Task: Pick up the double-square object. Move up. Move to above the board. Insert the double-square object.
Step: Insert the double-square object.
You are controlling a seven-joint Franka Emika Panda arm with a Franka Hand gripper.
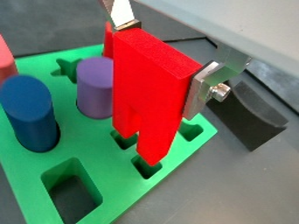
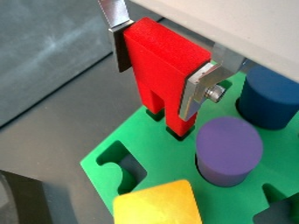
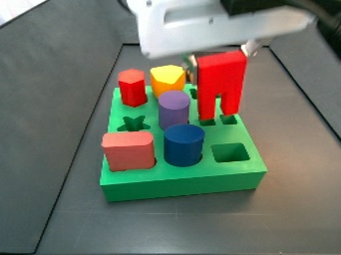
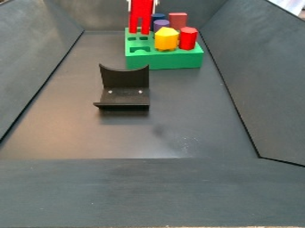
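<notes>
The bright red double-square object (image 1: 146,87) stands upright between my fingers, also seen in a wrist view (image 2: 163,74) and in both side views (image 3: 221,82) (image 4: 142,12). Its two lower ends are just above the cut-out holes of the green board (image 1: 193,140) (image 2: 122,144) (image 3: 180,179) (image 4: 167,59). My gripper (image 1: 158,61) (image 2: 163,70) is shut on the double-square object, one silver finger (image 1: 205,87) on each side. In a side view the gripper (image 3: 220,70) is over the board's far right part.
On the board stand a purple cylinder (image 3: 173,106), a dark blue cylinder (image 3: 184,143), a yellow block (image 3: 167,77), a red hexagonal peg (image 3: 132,87) and a salmon-pink block (image 3: 128,150). A square hole (image 3: 229,152) is open. The dark fixture (image 4: 123,87) stands in front of the board.
</notes>
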